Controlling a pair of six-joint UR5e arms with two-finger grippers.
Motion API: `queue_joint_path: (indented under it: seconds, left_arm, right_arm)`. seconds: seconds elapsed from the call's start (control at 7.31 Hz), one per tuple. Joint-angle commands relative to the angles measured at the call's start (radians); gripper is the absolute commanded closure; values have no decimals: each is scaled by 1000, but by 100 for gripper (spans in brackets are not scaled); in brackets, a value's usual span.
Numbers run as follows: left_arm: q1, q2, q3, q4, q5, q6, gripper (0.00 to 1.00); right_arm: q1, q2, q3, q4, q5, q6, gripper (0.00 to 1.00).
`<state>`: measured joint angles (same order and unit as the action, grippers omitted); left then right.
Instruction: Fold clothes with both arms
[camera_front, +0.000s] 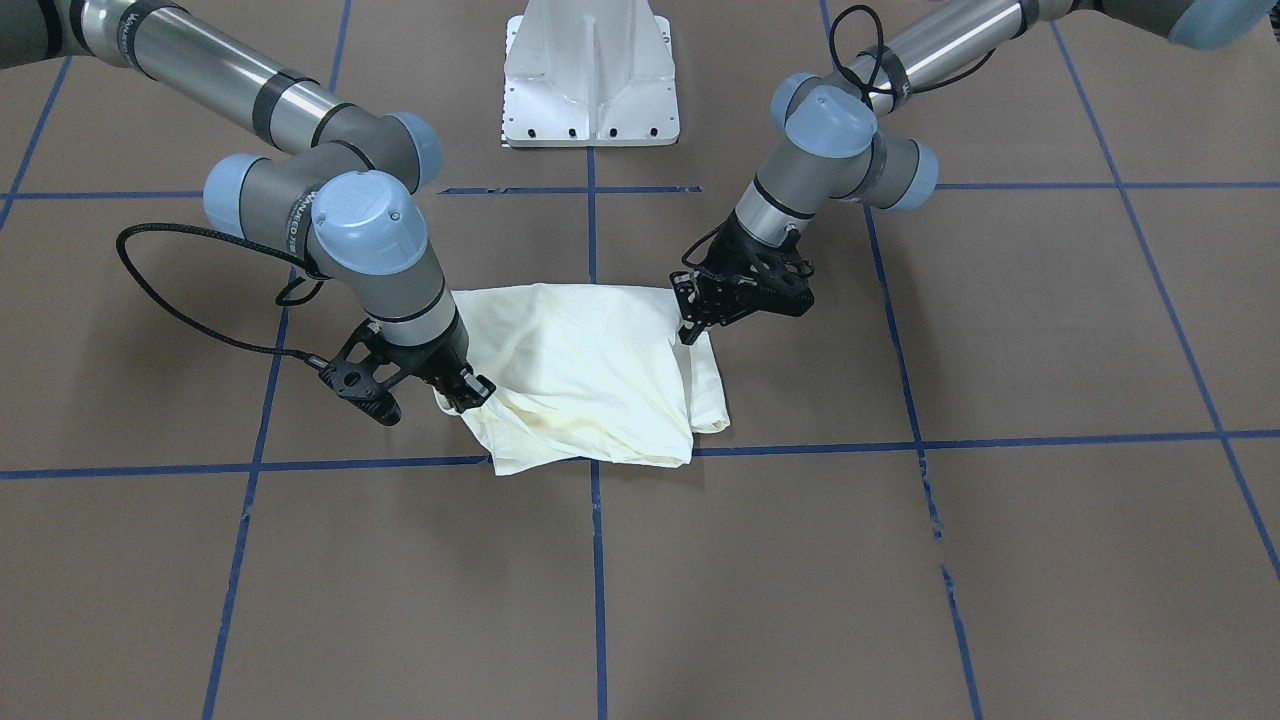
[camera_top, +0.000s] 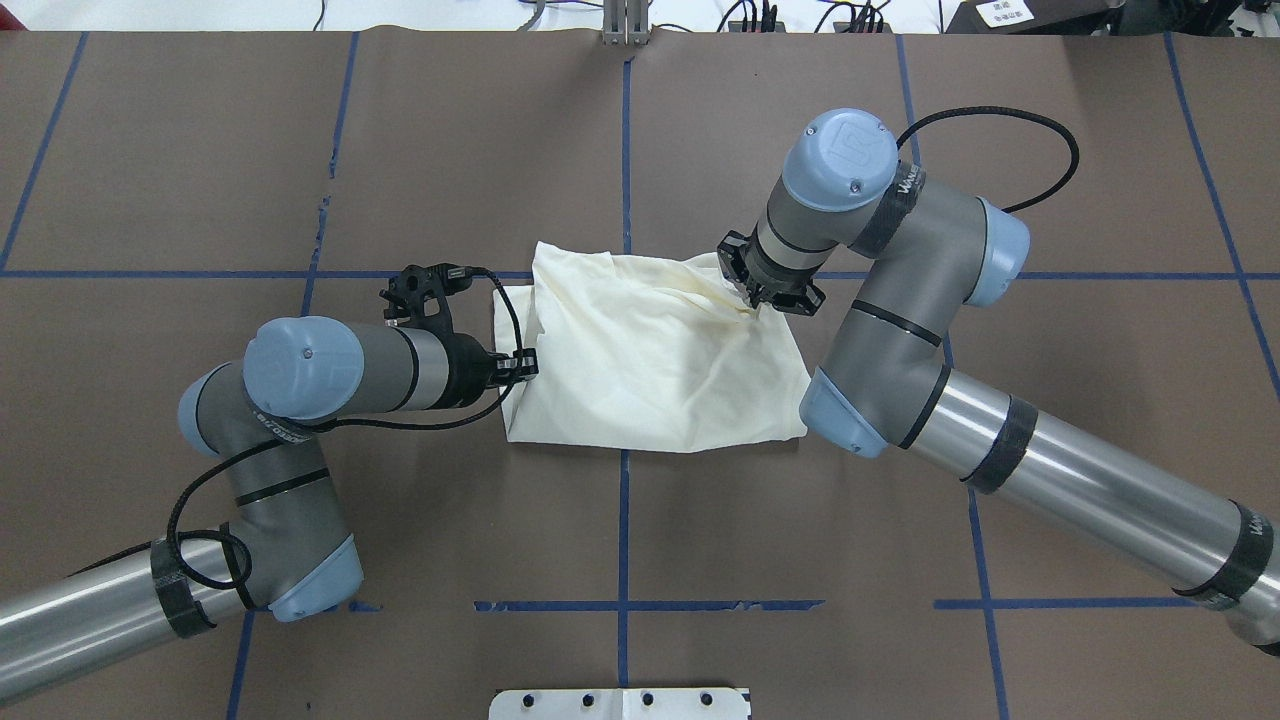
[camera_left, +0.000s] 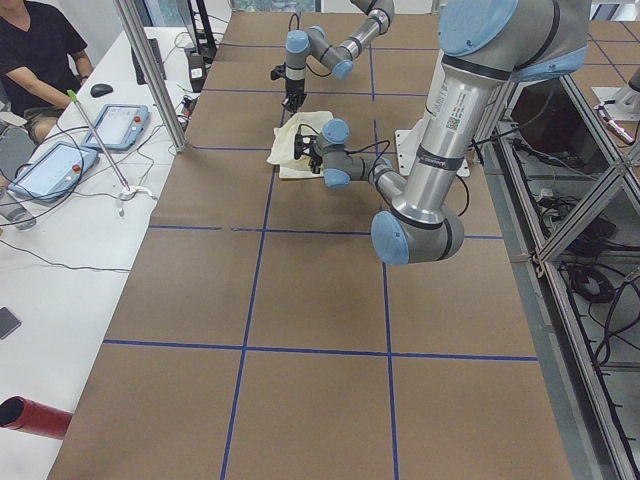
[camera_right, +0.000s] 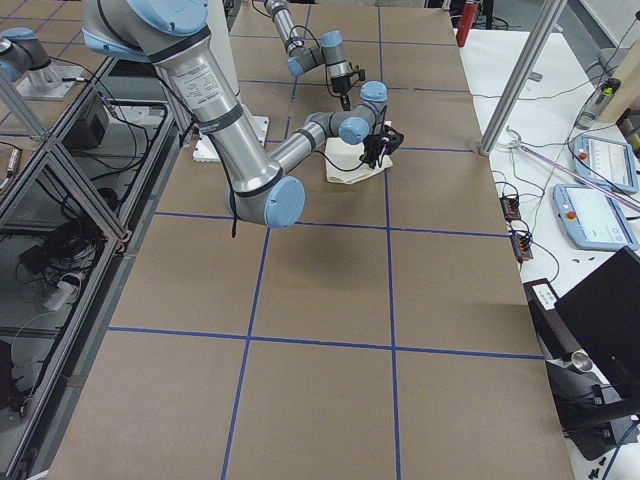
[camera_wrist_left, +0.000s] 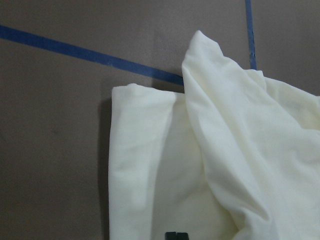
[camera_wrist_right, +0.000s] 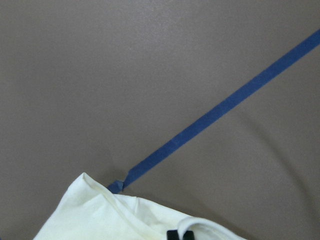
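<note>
With right pincer (camera_top: 750, 295), clamping shirt (camera_top: 640, 370) corner; at left pincer (camera_top: 527, 365), failing to tell grip; risking lopsided tugging, dragging folded layers askew.

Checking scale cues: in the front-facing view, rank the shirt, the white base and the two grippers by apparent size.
1. shirt
2. white base, cut off at the top edge
3. left gripper and right gripper: they look about alike, so unranked.
</note>
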<state>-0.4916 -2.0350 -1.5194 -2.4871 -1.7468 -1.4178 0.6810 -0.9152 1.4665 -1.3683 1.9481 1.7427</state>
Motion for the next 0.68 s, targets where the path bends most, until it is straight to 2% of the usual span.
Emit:
queue_joint_path:
  seconds: [0.0, 0.14, 0.27, 0.55]
  left_arm:
    - [-1, 9, 7, -143, -109, 14, 100]
    - [2, 10, 10, -201, -199, 20, 100]
    - [2, 12, 11, -217, -244, 75, 100]
    - [17, 12, 13, -236, -246, 91, 100]
  right_arm:
    - [2, 2, 0, 0, 0, 1, 100]
    - [2, 3, 0, 0, 0, 3, 100]
    - [2, 3, 0, 0, -2, 3, 100]
    - [2, 3, 0, 0, -3, 6, 100]
